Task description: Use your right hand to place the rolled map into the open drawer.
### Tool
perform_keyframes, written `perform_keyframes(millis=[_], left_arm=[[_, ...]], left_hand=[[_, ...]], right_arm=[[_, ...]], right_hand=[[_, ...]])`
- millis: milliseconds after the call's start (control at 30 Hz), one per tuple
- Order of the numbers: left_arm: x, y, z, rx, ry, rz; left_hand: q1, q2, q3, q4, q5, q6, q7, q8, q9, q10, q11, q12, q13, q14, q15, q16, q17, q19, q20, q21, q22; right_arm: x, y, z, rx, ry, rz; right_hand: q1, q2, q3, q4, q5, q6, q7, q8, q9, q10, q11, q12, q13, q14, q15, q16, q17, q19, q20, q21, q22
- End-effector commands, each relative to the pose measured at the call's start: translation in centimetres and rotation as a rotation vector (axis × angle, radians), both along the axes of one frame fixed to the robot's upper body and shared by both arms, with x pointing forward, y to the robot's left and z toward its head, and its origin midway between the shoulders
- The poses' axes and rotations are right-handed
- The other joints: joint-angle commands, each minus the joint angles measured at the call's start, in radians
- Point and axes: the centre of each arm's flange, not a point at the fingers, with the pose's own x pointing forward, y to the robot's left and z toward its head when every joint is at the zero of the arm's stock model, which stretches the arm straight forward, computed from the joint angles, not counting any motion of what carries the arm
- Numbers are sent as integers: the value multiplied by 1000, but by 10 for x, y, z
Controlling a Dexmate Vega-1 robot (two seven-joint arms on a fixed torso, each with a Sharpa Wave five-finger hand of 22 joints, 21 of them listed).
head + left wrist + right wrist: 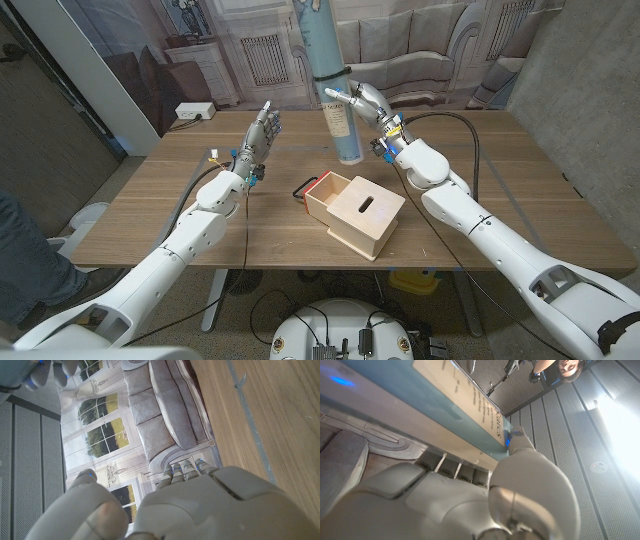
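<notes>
The right hand (365,103) grips the rolled map (332,80), a long blue tube bearing a pale label, and holds it nearly upright above the far middle of the wooden table (520,200); the tube's lower end hangs just behind the wooden box (355,212) and appears clear of the tabletop, though contact cannot be ruled out from the head view. In the right wrist view the fingers (450,467) wrap the tube's underside and the thumb (530,480) presses against its labelled face (470,400). The open drawer (322,192) is slid out from the box toward the robot's left, showing a reddish inner edge; a black-and-red loop (304,187) lies at its outer end. The left hand (262,135) stands raised on its edge, fingers extended and apart, grasping nothing, to the left of the box. The step in hand is judged to be transport: the map is grasped and lifted but not yet over the drawer. The next move calls for keeping the tube nearly upright, aligning it with the drawer's opening, and lowering it; the tube looks much longer than the drawer, so it may rest only partly inside.
</notes>
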Motion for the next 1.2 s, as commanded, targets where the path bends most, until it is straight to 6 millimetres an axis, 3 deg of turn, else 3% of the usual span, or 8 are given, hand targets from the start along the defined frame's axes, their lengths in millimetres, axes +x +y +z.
perform_keyframes(millis=[33, 800, 1200], left_arm=[[0, 5, -1, -4, -3, 6], [-1, 8, 2, -1, -11, 12], [1, 7, 2, 0, -6, 9]], left_hand=[[-1, 6, -6, 1, -4, 4, -1, 0, 2, -7, -4, 1, 3, -10, -3, 5, 2, -52, -13, 7, 4], [0, 8, -9, 0, -4, 5, -2, 0, 2, -7, -5, 1, 3, -9, -3, 5, 2, -52, -13, 8, 4], [1, 9, -10, 0, -4, 5, -1, 1, 2, -7, -5, 1, 3, -9, -4, 5, 2, -53, -12, 8, 4]], right_arm=[[-7, 14, -1, -17, -8, 64], [-8, 28, -15, -10, 15, 121], [-11, 32, -20, -41, 16, 132]], right_hand=[[-29, 36, 92, 80, 0, 64, -58, 5, 2, -5, 3, -7, 4, -1, -137, -1, 4, -6, -138, -3, 2], [-32, 35, 95, 83, -1, 64, -58, 0, 3, -2, 3, -11, 4, -13, -136, -3, 5, -16, -137, -6, 2], [-39, 33, 95, 87, -2, 69, -59, -1, 3, 0, 3, -13, 4, -39, -132, -10, 5, -47, -133, -19, 1]])
